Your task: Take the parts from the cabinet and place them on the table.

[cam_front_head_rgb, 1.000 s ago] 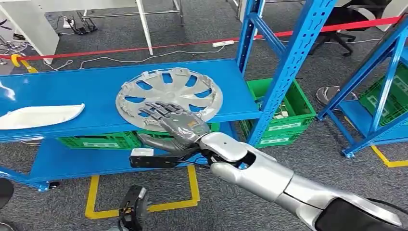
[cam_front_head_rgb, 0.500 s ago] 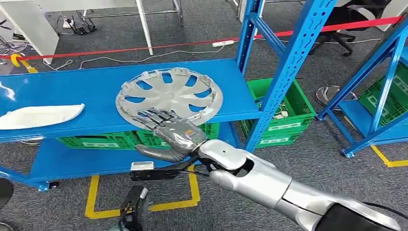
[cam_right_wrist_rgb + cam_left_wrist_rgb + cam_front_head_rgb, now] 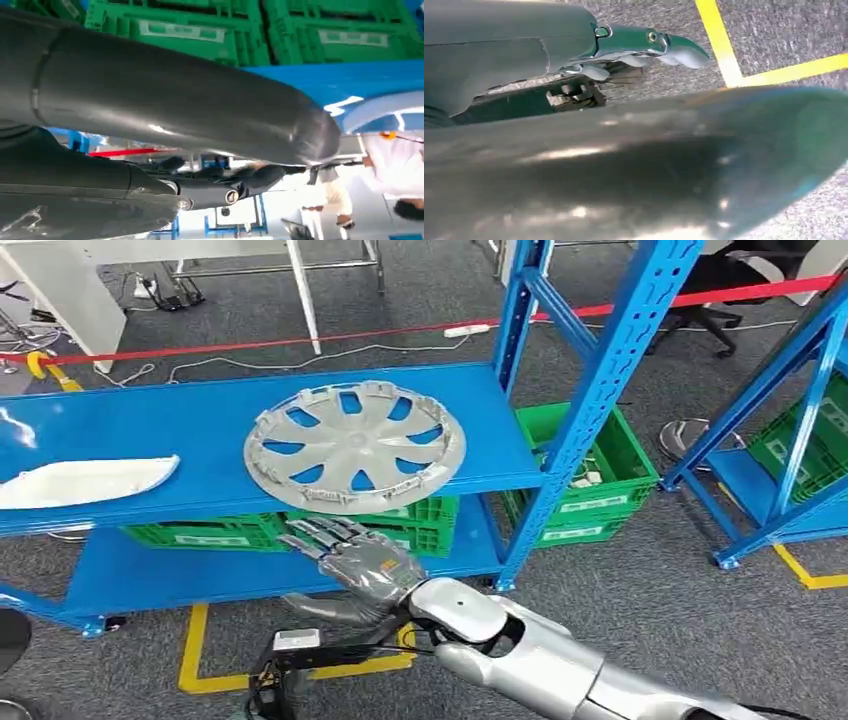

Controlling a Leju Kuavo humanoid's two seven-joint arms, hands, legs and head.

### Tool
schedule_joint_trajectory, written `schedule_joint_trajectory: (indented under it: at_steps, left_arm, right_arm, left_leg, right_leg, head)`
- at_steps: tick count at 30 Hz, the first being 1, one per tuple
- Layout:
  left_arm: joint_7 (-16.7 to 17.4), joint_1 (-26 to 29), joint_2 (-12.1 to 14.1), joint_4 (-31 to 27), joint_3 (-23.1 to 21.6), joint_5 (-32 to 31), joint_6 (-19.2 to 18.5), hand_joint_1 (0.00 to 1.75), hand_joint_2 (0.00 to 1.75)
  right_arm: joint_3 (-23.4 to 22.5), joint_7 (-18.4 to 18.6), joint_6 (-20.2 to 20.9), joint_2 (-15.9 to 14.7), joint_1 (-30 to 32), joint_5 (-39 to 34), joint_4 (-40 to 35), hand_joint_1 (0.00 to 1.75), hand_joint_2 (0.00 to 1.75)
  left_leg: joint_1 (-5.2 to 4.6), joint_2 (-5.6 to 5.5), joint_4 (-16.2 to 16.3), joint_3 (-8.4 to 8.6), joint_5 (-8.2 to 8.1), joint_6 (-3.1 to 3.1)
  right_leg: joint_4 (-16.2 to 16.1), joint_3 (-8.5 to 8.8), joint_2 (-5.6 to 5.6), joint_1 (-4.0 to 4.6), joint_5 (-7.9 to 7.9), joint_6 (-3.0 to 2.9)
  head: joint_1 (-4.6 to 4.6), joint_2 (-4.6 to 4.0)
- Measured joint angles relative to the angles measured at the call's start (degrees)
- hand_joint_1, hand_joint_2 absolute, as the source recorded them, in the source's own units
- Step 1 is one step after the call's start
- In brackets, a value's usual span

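Lowered right robot hand (image 3: 355, 562) empty, fingers spread, below round spoked silver hubcap (image 3: 354, 446)

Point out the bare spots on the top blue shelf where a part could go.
Free: the strip between the white panel and the hubcap, plus the back left of the shelf. Crowded: the hubcap's side by the upright. The right hand hovers below the front edge.

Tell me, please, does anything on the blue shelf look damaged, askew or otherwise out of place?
Nothing stands out. The silver wheel cover lies flat on the blue shelf, and the white part lies flat at its left end. The right robot hand is open, below the shelf's front edge, touching neither.
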Motion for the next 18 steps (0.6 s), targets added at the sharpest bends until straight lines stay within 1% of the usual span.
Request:
schedule_joint_trajectory:
  at_steps: [1, 2, 3, 4, 5, 6, 7, 8, 9, 10, 11, 12, 13, 14, 15, 16, 17, 18]
  left_arm:
    - [0.09, -0.05, 0.04, 0.00, 0.02, -0.02, 0.13, 0.00, 0.00]
    - [0.11, -0.07, 0.04, 0.00, 0.04, -0.02, 0.13, 0.00, 0.00]
    - [0.20, -0.02, 0.02, 0.00, 0.04, -0.02, 0.15, 0.00, 0.00]
    - [0.22, 0.07, 0.07, 0.00, 0.04, -0.02, 0.20, 0.00, 0.00]
    - [0.22, 0.25, 0.07, 0.00, 0.04, -0.02, 0.28, 0.00, 0.00]
    - [0.22, 0.41, 0.07, 0.00, 0.04, -0.02, 0.37, 0.00, 0.00]
    - [0.22, 0.51, 0.07, 0.00, 0.04, -0.02, 0.37, 0.00, 0.00]
    - [0.22, 0.54, 0.04, 0.00, 0.04, -0.04, 0.39, 0.00, 0.00]
    - [0.22, 0.53, 0.04, 0.00, 0.04, -0.04, 0.39, 0.00, 0.00]
    - [0.22, 0.53, 0.11, 0.00, 0.04, -0.04, 0.39, 0.00, 0.00]
    - [0.22, 0.46, 0.11, 0.00, 0.04, -0.07, 0.44, 0.00, 0.00]
    - [0.20, 0.43, -0.04, -0.02, 0.04, -0.09, 0.48, 0.00, 0.00]
    - [0.17, 0.64, -0.20, -0.02, 0.04, -0.11, 0.57, 0.00, 0.00]
    - [0.13, 0.72, -0.22, -0.02, 0.02, -0.15, 0.55, 0.00, 0.00]
    - [0.13, 0.65, -0.39, -0.06, 0.02, -0.17, 0.55, 0.00, 0.00]
    - [0.13, 0.51, -0.33, -0.07, 0.04, -0.20, 0.57, 0.00, 0.00]
    - [0.06, 0.18, -0.31, -0.07, 0.04, -0.22, 0.59, 0.00, 0.00]
    - [0.07, 0.06, -0.20, -0.07, 0.04, -0.20, 0.63, 0.00, 0.00]
  right_arm:
    - [-0.22, -0.09, 0.00, 0.02, -0.03, 0.04, -0.17, 0.00, 0.00]
    - [-0.39, -0.18, 0.02, 0.02, 0.06, 0.04, -0.33, 0.00, 0.00]
    - [-0.50, -0.17, 0.11, 0.00, 0.34, 0.07, -0.35, 0.00, 0.00]
    - [-0.66, -0.17, 0.20, -0.04, 0.70, 0.09, -0.35, 0.00, 0.00]
    - [-0.81, -0.17, 0.26, -0.04, 1.08, 0.09, -0.35, 0.00, 0.00]
    - [-0.85, -0.20, 0.33, -0.04, 1.36, 0.11, -0.35, 0.00, 0.00]
    - [-0.92, -0.22, 0.37, -0.07, 1.49, 0.11, -0.35, 0.00, 0.00]
    - [-1.07, -0.26, 0.39, -0.07, 1.55, 0.11, -0.37, 0.00, 0.00]
    - [-1.27, -0.24, 0.42, -0.07, 1.58, 0.11, -0.37, 0.00, 0.00]
    - [-1.38, -0.26, 0.46, -0.11, 1.60, 0.11, -0.37, 0.00, 0.00]
    - [-1.40, -0.26, 0.63, -0.13, 1.42, 0.11, -0.37, 0.00, 0.00]
    - [-1.48, -0.28, 0.70, -0.13, 1.43, 0.11, -0.48, 0.00, 0.00]
    - [-1.68, -0.28, 0.70, -0.13, 1.63, 0.15, -0.63, 0.00, 0.00]
    - [-1.79, -0.31, 0.70, -0.13, 1.59, 0.15, -0.63, 0.00, 0.00]
    - [-1.83, -0.33, 0.70, -0.09, 1.50, 0.15, -0.92, 0.00, 0.00]
    - [-1.90, -0.33, 0.63, -0.09, 1.57, 0.20, -0.94, 0.00, 0.00]
    - [-1.92, -0.28, 0.77, -0.07, 1.36, 0.20, -0.92, 0.00, 0.00]
    - [-1.92, -0.33, 0.79, -0.07, 1.36, 0.20, -0.92, 0.00, 0.00]
  left_leg:
    - [0.11, 0.00, -0.09, 0.38, -0.17, 0.09]
    - [0.17, -0.01, -0.08, 0.54, -0.33, 0.05]
    - [0.36, 0.02, -0.09, 0.73, -0.46, -0.09]
    - [0.62, 0.04, -0.06, 0.81, -0.69, -0.46]
    - [0.90, 0.06, 0.04, 1.04, -0.95, -0.87]
    - [1.25, 0.07, 0.04, 1.48, -1.28, -1.34]
    - [1.76, 0.08, 0.05, 2.02, -1.60, -1.82]
    - [2.50, 0.08, 0.06, 2.87, -2.01, -2.44]
    - [3.15, 0.09, 0.04, 3.73, -2.45, -3.12]
    - [3.41, 0.12, -0.24, 4.32, -2.77, -3.95]
    - [3.99, 0.06, -0.72, 4.60, -2.51, -4.74]
    - [3.99, 0.03, -1.65, 4.99, -2.77, -5.49]
    - [4.00, 0.11, -1.98, 6.27, -1.14, -6.27]
    - [3.91, 0.16, -1.86, 6.50, -0.20, -6.87]
    - [3.97, 0.28, -1.24, 6.15, -0.16, -7.19]
    - [3.79, 0.62, 1.40, 4.96, 0.45, -6.81]
    - [3.35, 0.63, 6.25, 1.92, 1.01, -6.21]
    - [2.88, 0.64, 10.76, -1.45, 0.15, -5.85]
  right_leg:
    - [1.45, -0.34, -0.07, 0.00, -1.35, 0.23]
    - [4.82, -1.89, -0.06, -0.32, -3.39, 0.27]
    - [9.37, -4.28, -0.05, -0.51, -5.52, 0.67]
    - [13.99, -6.88, -0.07, -0.70, -7.38, 1.01]
    - [16.46, -8.49, -0.12, -1.11, -7.89, 1.63]
    - [16.02, -8.67, -0.19, -1.52, -6.98, 1.94]
    - [13.22, -7.46, -0.21, -1.82, -4.92, 2.34]
    - [7.64, -4.71, -0.28, -2.13, -1.77, 2.81]
    - [2.07, -1.80, -0.45, -2.44, 0.95, 3.19]
    - [-1.99, 0.19, -0.60, -2.59, 2.28, 3.84]
    - [-1.83, -0.12, -0.59, -1.74, -0.52, 3.10]
    - [-1.89, 0.73, -0.74, -1.43, -1.01, 1.80]
    - [-3.09, 0.99, -0.54, -1.15, -1.34, 0.53]
    - [-3.69, 1.46, -0.37, -1.17, -1.43, -0.67]
    - [-4.65, 3.88, 0.04, -1.46, -0.26, -1.58]
    - [-5.19, 5.11, -0.44, -1.74, 0.24, -1.79]
    - [-5.26, 5.64, -0.43, -1.79, -0.08, -2.31]
    - [-5.49, 6.25, -0.46, -1.76, -0.24, -2.49]
  head:
    - [0.44, 0.00]
    - [0.66, 0.00]
    - [0.17, 0.00]
    - [0.33, 0.00]
    - [0.39, 0.00]
    - [0.26, 0.00]
    - [0.28, 0.00]
    - [0.26, 0.00]
    - [0.29, 0.00]
    - [0.42, 0.00]
    - [0.81, 0.00]
    - [0.79, 0.00]
    - [0.85, 0.00]
    - [1.12, 0.00]
    - [0.64, 0.04]
    - [0.61, 0.00]
    - [0.30, -0.05]
    - [-0.24, -0.04]
